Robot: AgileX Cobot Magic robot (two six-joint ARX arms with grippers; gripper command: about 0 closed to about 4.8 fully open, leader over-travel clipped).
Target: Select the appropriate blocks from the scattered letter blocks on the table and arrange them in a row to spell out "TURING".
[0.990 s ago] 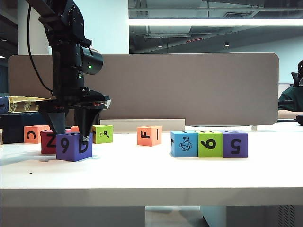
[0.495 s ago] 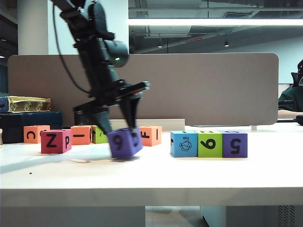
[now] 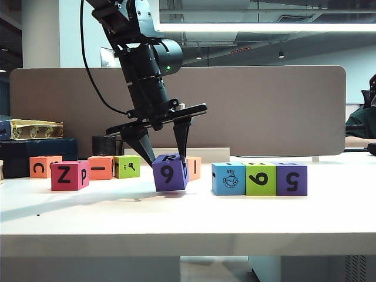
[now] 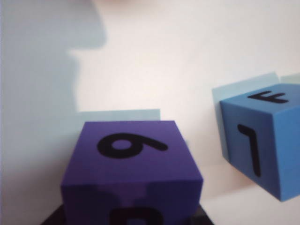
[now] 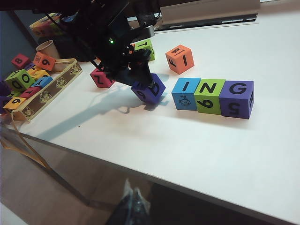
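Carried since a second ago from beside the red-pink block (image 3: 69, 175) toward the row: purple block (image 3: 170, 171), marked 6 and R, clamped tilted between the fingers of the left gripper (image 3: 164, 157), just at nine o'clock of the blue fish block (image 3: 228, 178). Adjoining at three o'clock, touching in line on the table (image 3: 188, 217): lime green block (image 3: 261, 178), then purple G block (image 3: 291, 178). Right gripper unseen in any view, shut on nothing.
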